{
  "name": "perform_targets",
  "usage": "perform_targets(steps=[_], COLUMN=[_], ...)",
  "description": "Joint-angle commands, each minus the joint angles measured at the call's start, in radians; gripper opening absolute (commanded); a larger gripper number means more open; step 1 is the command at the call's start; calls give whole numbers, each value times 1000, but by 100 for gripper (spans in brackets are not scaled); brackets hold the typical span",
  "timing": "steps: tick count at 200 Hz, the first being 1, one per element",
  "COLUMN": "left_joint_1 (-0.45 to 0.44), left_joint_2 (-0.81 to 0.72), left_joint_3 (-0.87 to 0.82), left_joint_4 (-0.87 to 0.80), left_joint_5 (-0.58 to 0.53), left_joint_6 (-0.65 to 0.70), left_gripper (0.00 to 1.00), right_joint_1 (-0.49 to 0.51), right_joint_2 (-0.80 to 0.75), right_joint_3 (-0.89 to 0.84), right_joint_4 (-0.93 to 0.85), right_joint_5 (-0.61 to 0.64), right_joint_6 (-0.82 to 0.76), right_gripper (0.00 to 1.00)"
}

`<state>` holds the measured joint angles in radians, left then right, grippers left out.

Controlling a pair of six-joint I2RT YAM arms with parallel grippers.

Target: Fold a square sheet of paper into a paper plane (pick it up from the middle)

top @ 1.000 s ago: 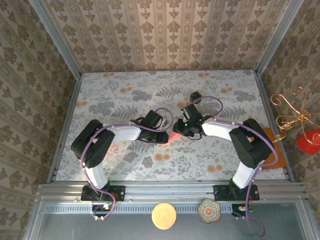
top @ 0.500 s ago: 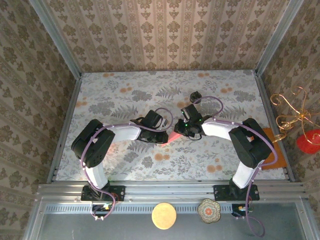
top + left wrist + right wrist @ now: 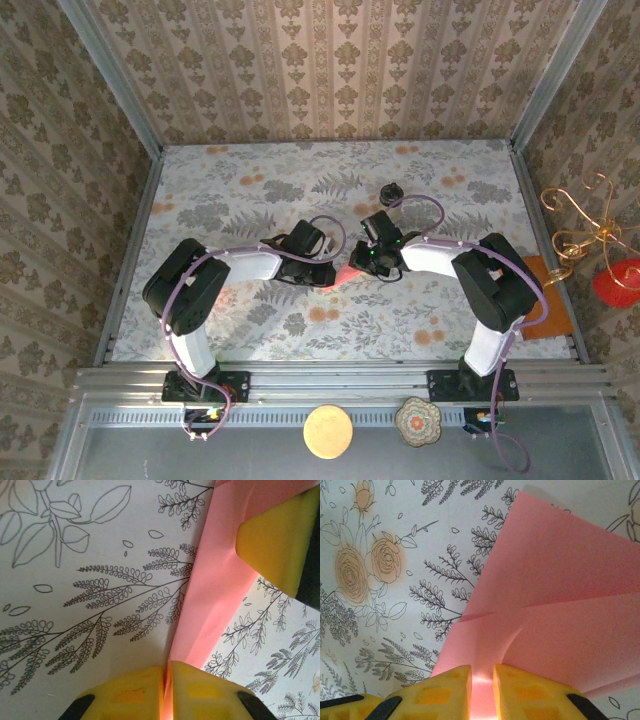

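Note:
The square sheet of paper [image 3: 344, 275] is salmon pink, partly folded with creases, and just above the floral table between both grippers. In the left wrist view the sheet [image 3: 220, 580] runs as a narrow folded strip toward the upper right. My left gripper [image 3: 167, 669] is shut on its near end, low at the table centre [image 3: 326, 277]. A yellow finger [image 3: 272, 540] of the other gripper presses the strip's far end. In the right wrist view the paper [image 3: 560, 595] shows overlapping flaps. My right gripper [image 3: 482, 675] is slightly open over the paper and stands close to the left one [image 3: 361, 262].
A small dark-lidded jar [image 3: 390, 192] stands behind the right gripper. A larger orange sheet [image 3: 553, 300] lies at the table's right edge beside a gold wire ornament [image 3: 585, 225]. Two round discs [image 3: 328, 431] [image 3: 417, 421] rest on the near rail.
The right gripper and its forearm have edged slightly left toward the left gripper. The left arm and the paper stay in place.

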<state>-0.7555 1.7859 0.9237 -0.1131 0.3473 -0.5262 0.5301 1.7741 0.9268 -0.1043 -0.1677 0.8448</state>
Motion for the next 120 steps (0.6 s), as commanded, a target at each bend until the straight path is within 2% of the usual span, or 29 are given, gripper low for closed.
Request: perform_targets(steps=[1, 67, 120], left_joint_1=[-5, -3, -5], left_joint_2=[69, -20, -181], left_joint_3=[-13, -29, -8], left_joint_4=[-21, -11, -26], left_joint_5=[-27, -48, -97], left_joint_6=[-2, 10, 2], left_gripper=[14, 12, 22], right_joint_1=[-7, -14, -16], right_joint_2=[21, 54, 65], right_joint_3=[-29, -74, -85], right_joint_4=[-29, -24, -44], right_joint_5=[37, 27, 25], right_joint_6=[17, 2, -3], right_gripper=[22, 20, 19])
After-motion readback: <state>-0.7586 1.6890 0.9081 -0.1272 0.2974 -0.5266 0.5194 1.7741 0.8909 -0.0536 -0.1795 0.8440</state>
